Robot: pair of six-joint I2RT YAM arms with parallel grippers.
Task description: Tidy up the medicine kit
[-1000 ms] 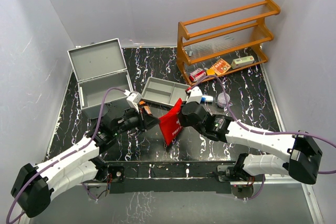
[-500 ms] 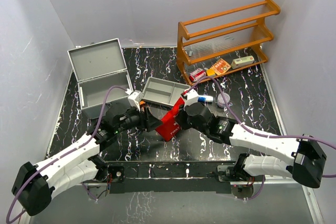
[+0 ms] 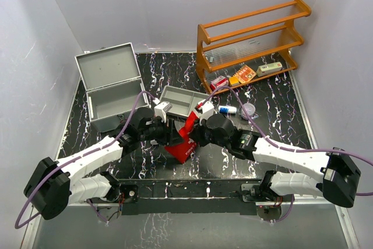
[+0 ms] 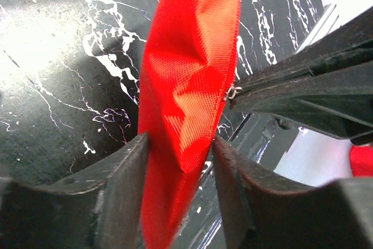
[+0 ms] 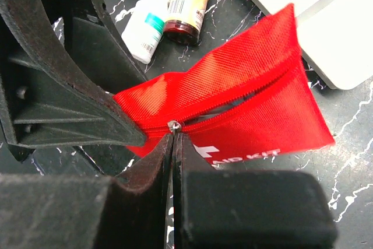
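The medicine kit is a silver-grey metal case at the back left with its lid up. In front of the arms a red pouch marked FIRST AID KIT hangs tilted, its zipper partly open. My right gripper is shut on the pouch's small metal zipper pull. My left gripper stands open, its two fingers on either side of one end of the red pouch, close against the fabric. Both grippers meet at the pouch in the top view, left gripper and right gripper.
A shallow grey divided tray lies just behind the pouch. A white bottle and a brown bottle lie beside it. A wooden rack at the back right holds small boxes. A white tube and a round lid lie near it.
My left gripper has opened and moved down until its fingers straddle the pouch. My right gripper has carried the pouch slightly to the left, still shut on the zipper pull.
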